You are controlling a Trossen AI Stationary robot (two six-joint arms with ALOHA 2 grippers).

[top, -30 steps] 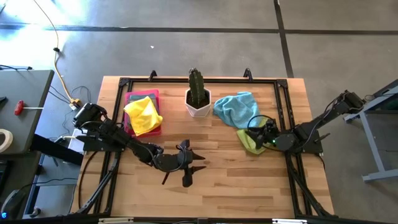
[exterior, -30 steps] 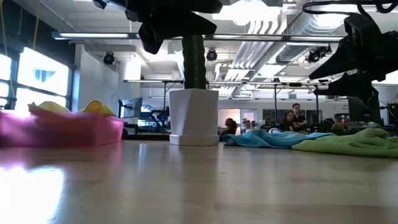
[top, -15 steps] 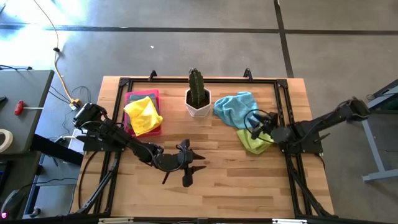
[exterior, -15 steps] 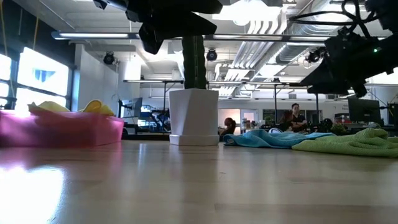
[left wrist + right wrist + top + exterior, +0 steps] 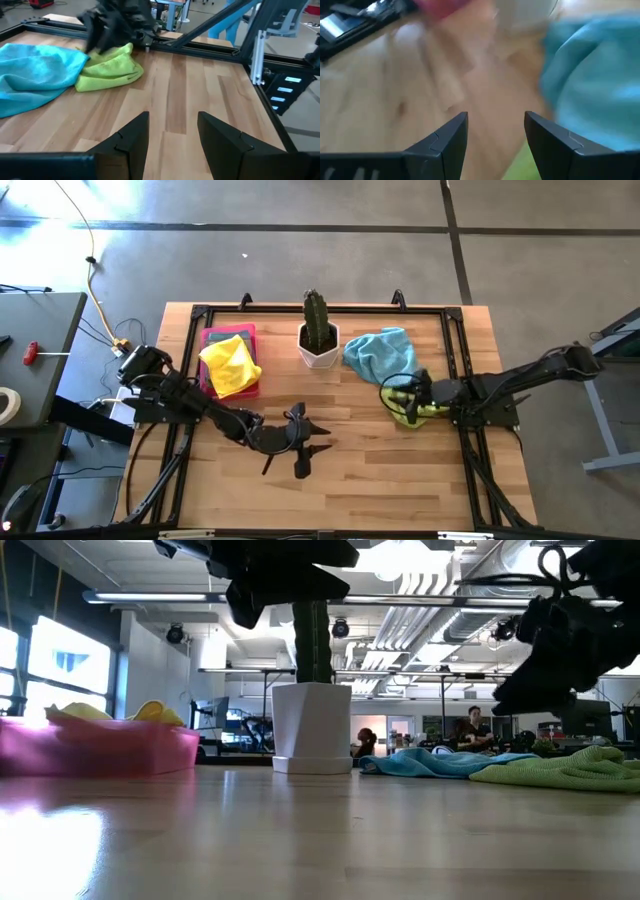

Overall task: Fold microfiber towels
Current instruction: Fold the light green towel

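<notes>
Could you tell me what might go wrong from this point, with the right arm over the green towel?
1. The right gripper, open above the lime green towel, sits where it overlaps the light blue towel; closing here could catch both.
2. The potted cactus stands beside the blue towel, so dragging cloth toward the centre might tip it.
3. The left gripper waits mid-table, where a spread towel could snag it.

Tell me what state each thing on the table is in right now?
Lime green towel: crumpled, right end effector over it, open.
Light blue towel: crumpled, loose.
Yellow towel: bunched on the pink tray.
Cactus pot: upright.
Left end effector: open, empty, over bare wood.
</notes>
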